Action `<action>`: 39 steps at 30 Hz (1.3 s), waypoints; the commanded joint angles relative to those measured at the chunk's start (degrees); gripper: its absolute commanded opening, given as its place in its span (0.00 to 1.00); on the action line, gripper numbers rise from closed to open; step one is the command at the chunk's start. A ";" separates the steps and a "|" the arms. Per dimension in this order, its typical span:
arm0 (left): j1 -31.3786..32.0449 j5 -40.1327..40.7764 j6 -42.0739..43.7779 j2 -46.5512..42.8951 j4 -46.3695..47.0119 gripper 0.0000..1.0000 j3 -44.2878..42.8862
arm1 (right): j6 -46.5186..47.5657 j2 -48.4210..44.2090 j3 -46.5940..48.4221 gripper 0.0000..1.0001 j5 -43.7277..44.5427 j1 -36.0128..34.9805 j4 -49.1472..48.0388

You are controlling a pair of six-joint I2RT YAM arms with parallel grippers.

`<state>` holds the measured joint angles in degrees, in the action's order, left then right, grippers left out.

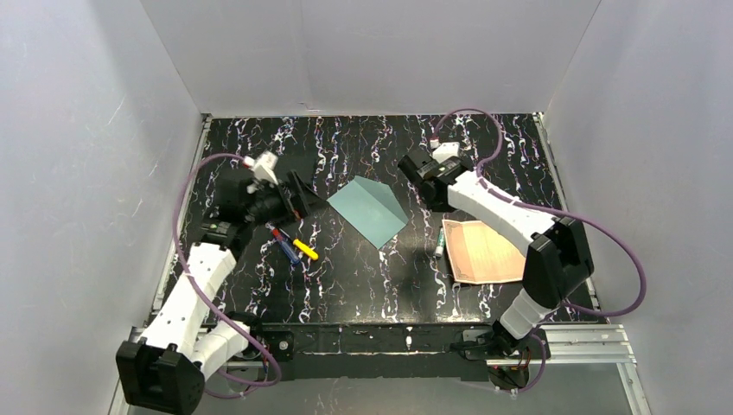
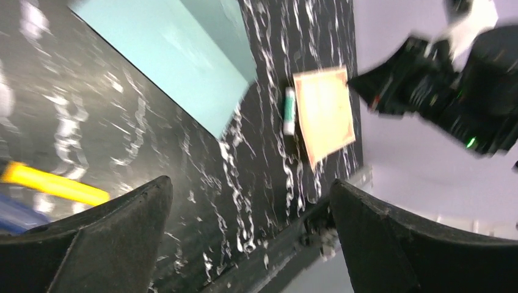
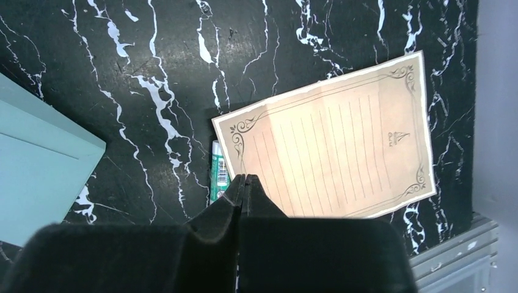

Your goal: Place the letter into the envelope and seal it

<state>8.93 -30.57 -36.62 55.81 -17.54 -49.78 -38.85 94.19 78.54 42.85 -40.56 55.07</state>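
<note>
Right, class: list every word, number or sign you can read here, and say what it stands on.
No text can be read.
Letter: small dark mark beside the ruled lines, too small to read.
Green tube: barcode and print, too small to read.
Envelope: no print seen.

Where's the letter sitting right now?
In the top view the letter lies flat on the right side of the table, a small green tube beside its left edge and the teal envelope further left, toward centre.
</note>
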 commanded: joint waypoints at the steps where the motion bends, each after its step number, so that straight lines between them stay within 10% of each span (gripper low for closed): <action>1: 12.66 1.13 -6.61 1.34 11.59 0.99 7.29 | -0.46 -2.95 -1.78 0.01 -6.94 3.31 -1.11; 3: 17.76 4.55 -8.73 3.30 14.39 0.99 8.90 | 0.53 -2.71 -3.65 0.11 -8.75 4.51 -1.57; 6: 22.83 10.32 -10.46 4.98 14.93 0.99 9.79 | 2.35 -0.81 -6.56 0.58 -9.96 4.61 0.04; 11: 24.29 13.64 -10.34 4.15 13.14 0.99 10.13 | 5.23 -1.10 -12.61 0.68 -14.38 3.88 0.26; 27: 24.29 18.97 -5.54 2.37 4.27 0.99 7.03 | 5.33 6.64 -16.96 0.56 -6.24 -0.58 1.23; 30: 24.29 20.17 -5.53 2.29 4.32 0.99 6.19 | 4.60 6.63 -16.70 0.34 -3.42 -0.58 0.16; 32: 24.29 20.66 -5.50 2.15 4.71 0.99 5.66 | 4.38 6.15 -15.23 0.01 -0.97 -0.58 1.04; 39: 24.40 20.80 -2.19 3.50 5.75 0.99 0.57 | 2.12 -3.31 -1.55 0.01 5.99 -0.49 10.59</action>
<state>33.01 -11.27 -41.98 58.89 -12.08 -44.47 -34.11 99.53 67.02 41.28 -40.95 59.20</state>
